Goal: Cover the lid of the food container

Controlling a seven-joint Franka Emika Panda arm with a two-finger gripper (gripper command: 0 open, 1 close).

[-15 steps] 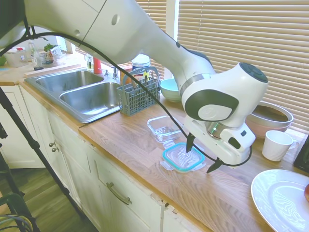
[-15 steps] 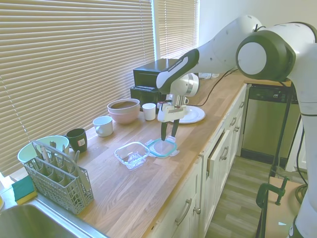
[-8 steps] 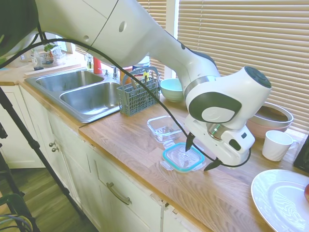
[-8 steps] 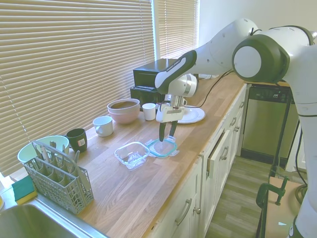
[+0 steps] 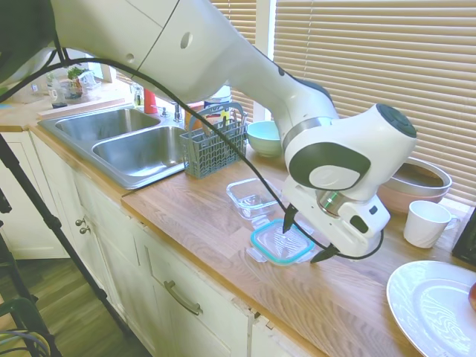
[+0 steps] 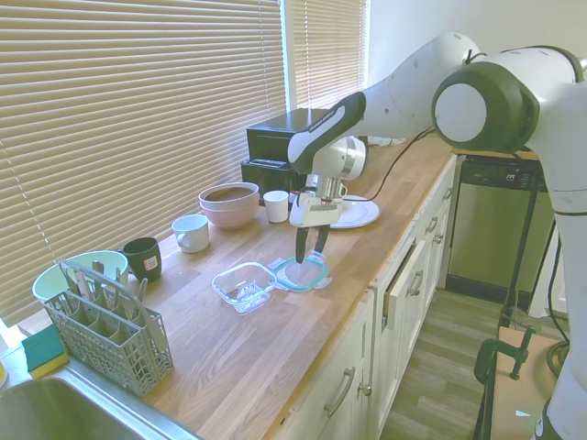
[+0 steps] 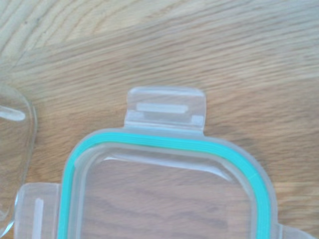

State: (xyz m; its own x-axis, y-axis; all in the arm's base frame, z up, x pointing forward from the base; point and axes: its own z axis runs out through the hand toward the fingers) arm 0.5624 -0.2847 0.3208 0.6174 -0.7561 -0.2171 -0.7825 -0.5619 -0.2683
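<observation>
The lid (image 5: 281, 242) is lying flat on the surface (image 5: 201, 216) just beside the uncovered food container (image 5: 252, 197), so nothing is lifted or fitted yet. The end effector (image 5: 305, 238) is hovering over the lid with fingers spread, apparently straddling one edge of it. Fingertip contact is hard to judge, since the wrist view is showing only a lid corner.

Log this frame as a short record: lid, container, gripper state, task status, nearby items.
lid: the lid lies flat on the wooden counter, teal rim visible, near the front edge
container: the food container sits open beside the lid, uncovered
gripper: the gripper is open, fingers spread over the lid, one tip low over it, the other by its edge; contact cannot be told
task status: lid not yet on the container
nearby: grey cutlery basket, light-green bowl, white mug, white plate
</observation>
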